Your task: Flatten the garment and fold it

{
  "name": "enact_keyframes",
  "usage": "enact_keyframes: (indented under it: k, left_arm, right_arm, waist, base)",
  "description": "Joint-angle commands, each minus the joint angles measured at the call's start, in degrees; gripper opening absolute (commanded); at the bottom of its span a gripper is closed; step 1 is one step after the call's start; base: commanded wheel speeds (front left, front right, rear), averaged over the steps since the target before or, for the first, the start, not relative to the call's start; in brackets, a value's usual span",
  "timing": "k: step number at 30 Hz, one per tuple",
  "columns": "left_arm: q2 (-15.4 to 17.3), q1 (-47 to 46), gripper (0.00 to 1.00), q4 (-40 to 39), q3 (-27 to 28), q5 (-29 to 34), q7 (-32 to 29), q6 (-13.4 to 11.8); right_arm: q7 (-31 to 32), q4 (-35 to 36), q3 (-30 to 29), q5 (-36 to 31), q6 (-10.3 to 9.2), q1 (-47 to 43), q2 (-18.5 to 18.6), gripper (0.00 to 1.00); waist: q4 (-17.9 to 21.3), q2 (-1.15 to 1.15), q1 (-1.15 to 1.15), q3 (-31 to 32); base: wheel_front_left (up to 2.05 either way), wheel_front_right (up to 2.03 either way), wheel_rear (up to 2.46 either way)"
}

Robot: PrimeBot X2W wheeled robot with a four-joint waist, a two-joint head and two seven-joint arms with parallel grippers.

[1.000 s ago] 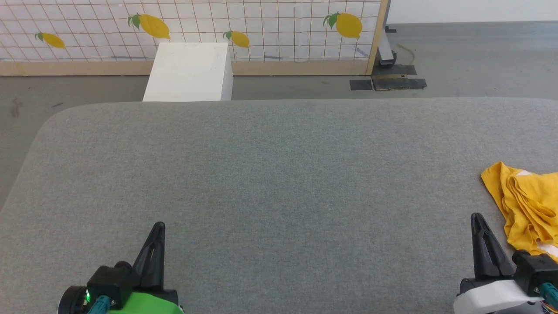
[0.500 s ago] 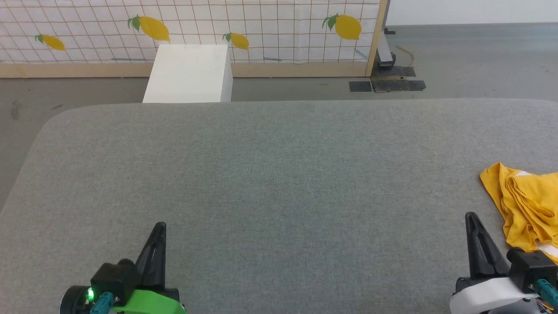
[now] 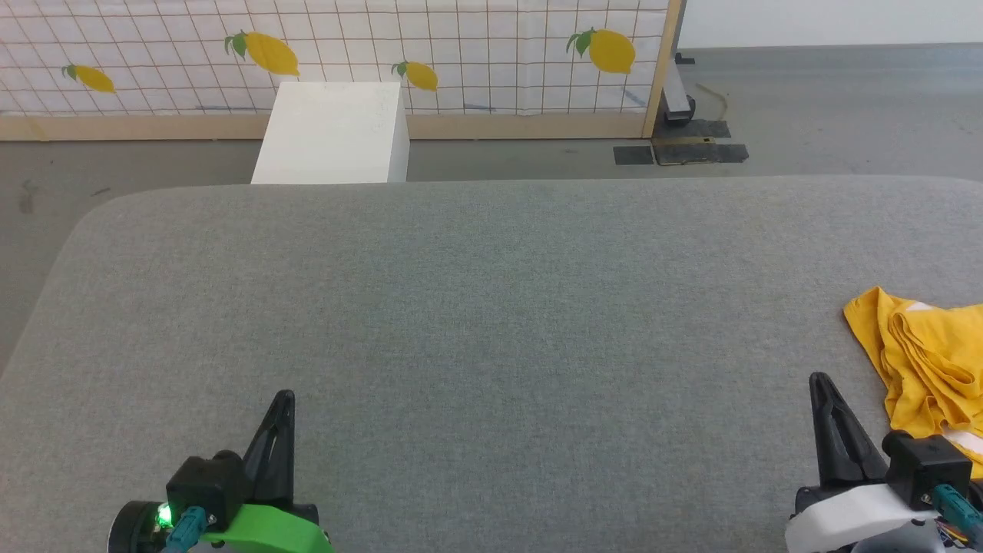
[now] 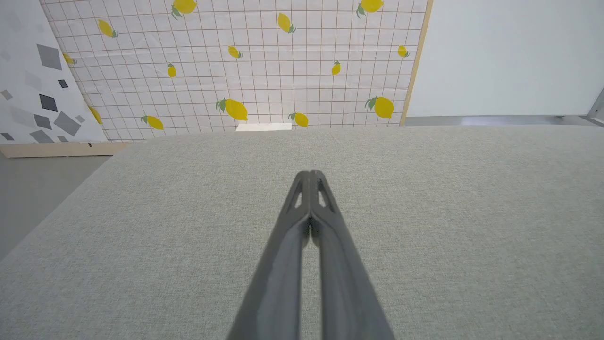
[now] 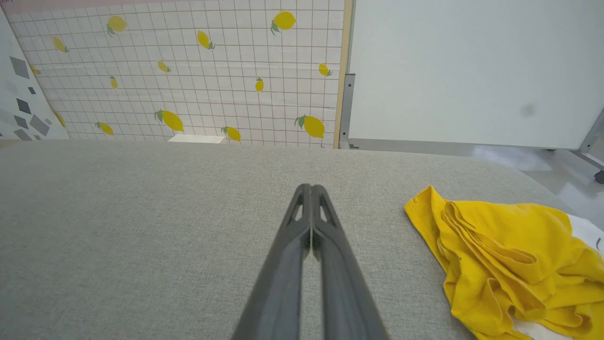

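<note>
The garment (image 3: pixel 925 361) is a bright yellow T-shirt with white patches, lying crumpled on the grey padded table (image 3: pixel 491 307) at its right edge; in the right wrist view the garment (image 5: pixel 509 259) lies right of my fingers. My right gripper (image 3: pixel 815 380) is shut with nothing in it, a little left of the cloth and apart from it; from its wrist the right gripper (image 5: pixel 310 188) points across bare table. My left gripper (image 3: pixel 283 397) is shut and holds nothing at the lower left, far from the shirt; the left gripper (image 4: pixel 310 174) hovers over plain grey fabric.
A white box (image 3: pixel 332 132) stands on the floor behind the table's far edge. Behind it runs a lemon-print grid wall (image 3: pixel 461 46) with a wooden base. Dark floor plates (image 3: pixel 680 152) lie at the far right. Wide grey table surface spreads between my grippers.
The head view has tilted slightly, shifting the scene down. My right gripper has edged left and a bit higher in the picture; the left gripper and the shirt stay put.
</note>
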State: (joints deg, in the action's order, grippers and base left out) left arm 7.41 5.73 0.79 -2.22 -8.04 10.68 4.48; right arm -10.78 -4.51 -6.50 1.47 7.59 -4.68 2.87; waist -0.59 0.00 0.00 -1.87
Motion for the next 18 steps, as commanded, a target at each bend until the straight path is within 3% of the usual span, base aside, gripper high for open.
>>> enact_keyframes:
  k: [1,18]
  left_arm:
    - [-0.4,-1.2,0.00,-0.2,0.3,0.9,-0.2,-0.3]
    - [-1.1,-2.1,0.00,-0.3,0.7,2.3,-2.2,-1.1]
  right_arm:
    - [0.4,0.5,0.3,-0.4,-0.03,1.1,0.0,0.00]
    - [2.3,1.2,1.5,-0.6,-0.04,1.8,0.0,0.00]
  waist:
    - [0.0,0.00,0.00,0.0]
    - [0.1,0.00,0.00,0.4]
  base:
    - [0.00,0.00,0.00]
    - [0.00,0.00,0.00]
